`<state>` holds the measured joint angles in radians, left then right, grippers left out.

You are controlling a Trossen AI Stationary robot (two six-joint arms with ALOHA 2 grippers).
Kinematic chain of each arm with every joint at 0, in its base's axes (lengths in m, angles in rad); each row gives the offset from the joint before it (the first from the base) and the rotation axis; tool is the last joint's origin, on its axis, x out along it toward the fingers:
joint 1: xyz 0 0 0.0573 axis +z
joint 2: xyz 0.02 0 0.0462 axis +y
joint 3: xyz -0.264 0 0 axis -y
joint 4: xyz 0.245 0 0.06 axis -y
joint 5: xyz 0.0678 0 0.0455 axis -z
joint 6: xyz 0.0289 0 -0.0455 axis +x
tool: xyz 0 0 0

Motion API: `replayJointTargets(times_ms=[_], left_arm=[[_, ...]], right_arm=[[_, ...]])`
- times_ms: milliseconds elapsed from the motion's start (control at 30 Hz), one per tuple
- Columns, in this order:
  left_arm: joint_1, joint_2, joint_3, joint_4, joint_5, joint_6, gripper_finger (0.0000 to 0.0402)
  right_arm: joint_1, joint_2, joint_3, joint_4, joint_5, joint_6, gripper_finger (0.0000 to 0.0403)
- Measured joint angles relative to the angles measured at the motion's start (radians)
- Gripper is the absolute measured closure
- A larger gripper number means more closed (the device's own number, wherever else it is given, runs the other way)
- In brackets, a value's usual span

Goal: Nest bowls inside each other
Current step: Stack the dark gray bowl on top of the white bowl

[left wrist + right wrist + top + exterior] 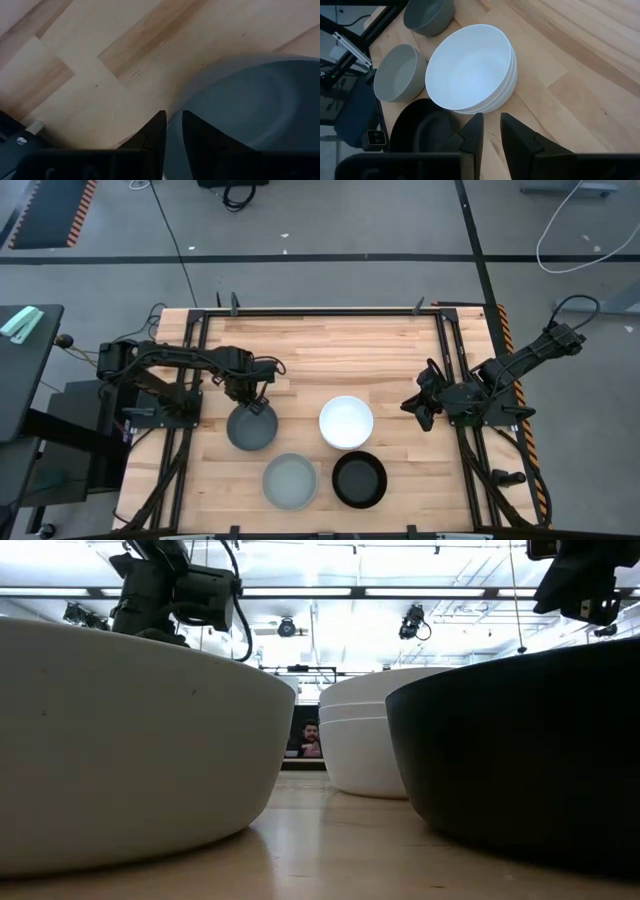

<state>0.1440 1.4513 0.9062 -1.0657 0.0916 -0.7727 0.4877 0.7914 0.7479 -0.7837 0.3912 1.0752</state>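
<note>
The dark grey bowl (251, 430) sits left of centre, and my left gripper (250, 402) is at its far rim. Three white bowls sit nested in one stack (346, 422) (470, 70) at the table's middle. The light grey-green bowl (290, 480) and the black bowl (359, 478) stand side by side near the front edge, each on its base. In the low view the grey-green bowl (130, 740) and the black bowl (520, 760) hide the dark grey one. My right gripper (420, 406) (491, 132) waits part open, right of the white stack. My left gripper is at the dark grey bowl's far rim (176, 112), one finger (196, 132) inside the bowl and the other finger (156, 131) outside it. The fingers come from above, pointing down. The bowl sits level; whether its base rests on the table I cannot tell.
Bare wood lies on the far half of the table (330, 345). Black frame rails (448, 360) run along both sides. A person (310, 738) shows far behind the table in the low view.
</note>
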Motion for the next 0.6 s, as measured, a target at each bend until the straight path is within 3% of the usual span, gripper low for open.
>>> replayJointTargets(times_ms=[600], left_arm=[[-0.002,0.001,-0.175,0.191,0.108,-0.054,0.0312]], right_arm=[[0.0,0.0,0.0,0.001,0.0,0.003,0.033]])
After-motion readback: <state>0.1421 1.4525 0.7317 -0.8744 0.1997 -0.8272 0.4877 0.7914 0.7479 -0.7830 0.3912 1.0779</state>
